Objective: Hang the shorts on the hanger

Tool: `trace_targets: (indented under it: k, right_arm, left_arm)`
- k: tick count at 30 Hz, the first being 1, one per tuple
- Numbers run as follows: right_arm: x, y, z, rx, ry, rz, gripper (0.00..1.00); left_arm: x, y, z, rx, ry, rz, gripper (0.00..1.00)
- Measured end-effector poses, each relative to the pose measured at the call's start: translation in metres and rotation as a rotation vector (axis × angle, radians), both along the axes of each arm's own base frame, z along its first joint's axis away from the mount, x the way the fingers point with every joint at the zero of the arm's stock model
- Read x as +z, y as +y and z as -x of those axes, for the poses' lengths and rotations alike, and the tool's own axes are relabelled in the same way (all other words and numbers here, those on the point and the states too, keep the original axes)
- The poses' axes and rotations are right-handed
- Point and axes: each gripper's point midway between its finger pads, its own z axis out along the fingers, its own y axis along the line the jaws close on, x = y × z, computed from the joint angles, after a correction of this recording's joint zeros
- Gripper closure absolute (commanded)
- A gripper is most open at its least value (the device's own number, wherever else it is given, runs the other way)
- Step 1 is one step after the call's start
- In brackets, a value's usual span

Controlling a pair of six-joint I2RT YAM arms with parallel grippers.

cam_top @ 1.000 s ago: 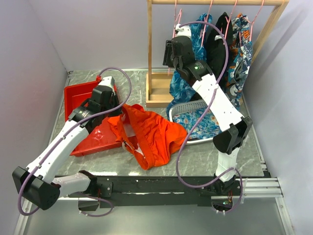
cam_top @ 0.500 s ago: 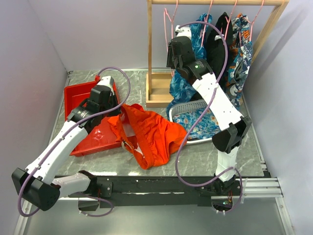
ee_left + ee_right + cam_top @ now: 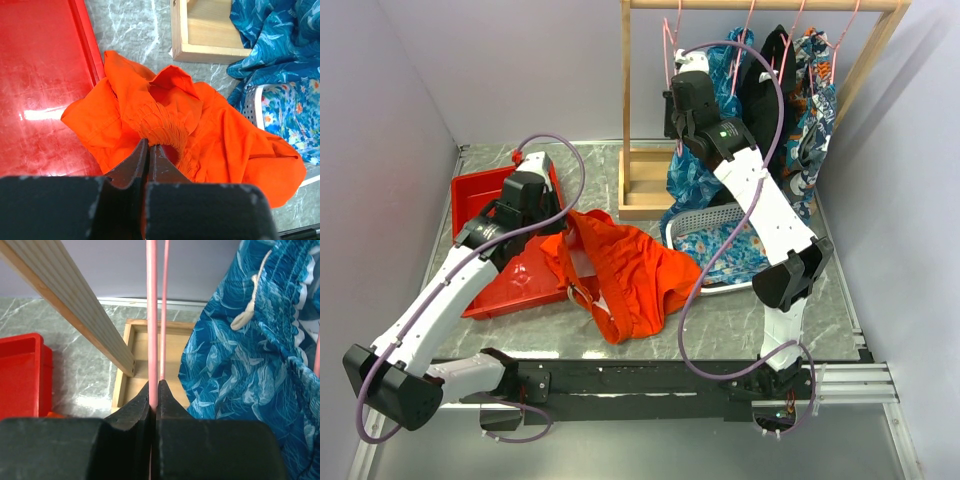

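Note:
The orange-red shorts [image 3: 625, 275] lie crumpled on the table, partly over the red bin's right edge. My left gripper [image 3: 560, 228] is shut on their gathered waistband, seen close in the left wrist view [image 3: 149, 145], with the shorts [image 3: 225, 145] spread beyond it. The pink wire hanger [image 3: 670, 35] hangs at the left end of the wooden rack. My right gripper [image 3: 678, 85] is shut on its wire; in the right wrist view [image 3: 154, 387] the pink hanger [image 3: 151, 315] runs straight up from between the fingers.
A red bin [image 3: 495, 240] sits at the left. The wooden rack [image 3: 630, 130] stands at the back, with blue patterned and black garments [image 3: 790, 90] hung on other pink hangers. A white basket [image 3: 720, 250] holds blue floral fabric. The rack's base [image 3: 210, 30] lies just beyond the shorts.
My right gripper has moved a little along the rack with the pink hanger in it. My left gripper and the shorts have hardly moved.

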Motion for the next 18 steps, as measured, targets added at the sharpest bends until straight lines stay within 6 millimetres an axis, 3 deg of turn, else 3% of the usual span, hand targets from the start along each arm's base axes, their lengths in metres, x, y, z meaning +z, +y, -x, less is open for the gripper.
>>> trace_targets:
  k: [8,18]
  right_arm:
    - [0.005,0.002,0.003,0.050,-0.035,0.020,1.00]
    - [0.049,-0.010,0.023,0.055,-0.146,-0.032,1.00]
  left_arm:
    - [0.003,0.000,-0.001,0.002,-0.006,0.003,0.99]
    - [0.004,0.001,-0.002,0.006,-0.009,0.004,0.99]
